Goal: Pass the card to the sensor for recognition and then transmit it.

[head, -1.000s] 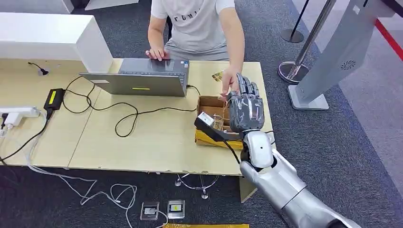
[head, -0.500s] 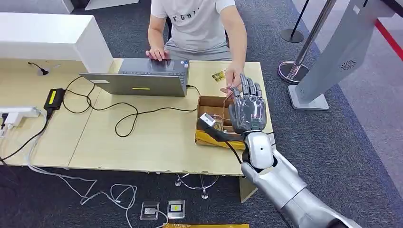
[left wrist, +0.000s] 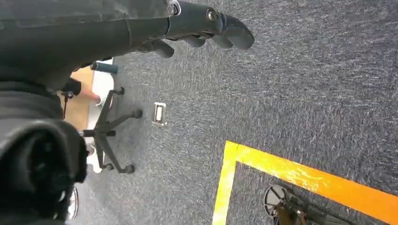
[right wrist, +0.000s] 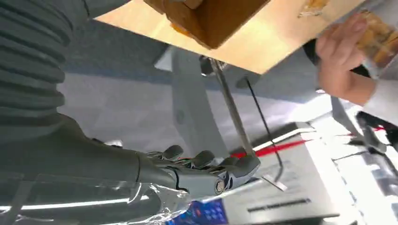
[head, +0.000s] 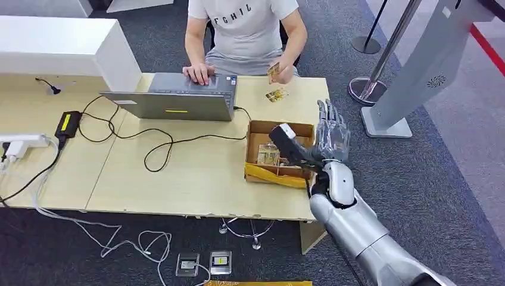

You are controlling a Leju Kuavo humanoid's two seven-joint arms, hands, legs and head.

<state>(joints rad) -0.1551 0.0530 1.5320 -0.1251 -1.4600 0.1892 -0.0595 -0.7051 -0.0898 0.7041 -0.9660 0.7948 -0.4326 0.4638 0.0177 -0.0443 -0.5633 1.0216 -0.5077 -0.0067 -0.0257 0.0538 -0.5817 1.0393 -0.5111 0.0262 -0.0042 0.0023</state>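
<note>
A person across the table holds a gold card (head: 274,70) (right wrist: 375,33) up near their chest. A second gold card (head: 276,94) lies flat on the table (head: 178,179) behind the open cardboard box (head: 280,128) (right wrist: 216,18). More cards (head: 268,156) lie inside the box. My right hand (head: 330,140) (right wrist: 187,173) is raised at the box's right side, fingers spread upward and thumb reaching over the box, holding nothing. My left hand (left wrist: 187,23) hangs over the carpet with its fingers stretched out and empty.
A laptop (head: 178,98) with the person's other hand on it sits at the table's back, with black cables (head: 155,143) and a power adapter (head: 67,124) to its left. A grey gate stand (head: 417,71) and a stanchion base (head: 364,89) are on the carpet to the right.
The person's hand, which was at my right hand's fingers, has drawn back to their chest holding a card. My right hand has swung right, off the box.
</note>
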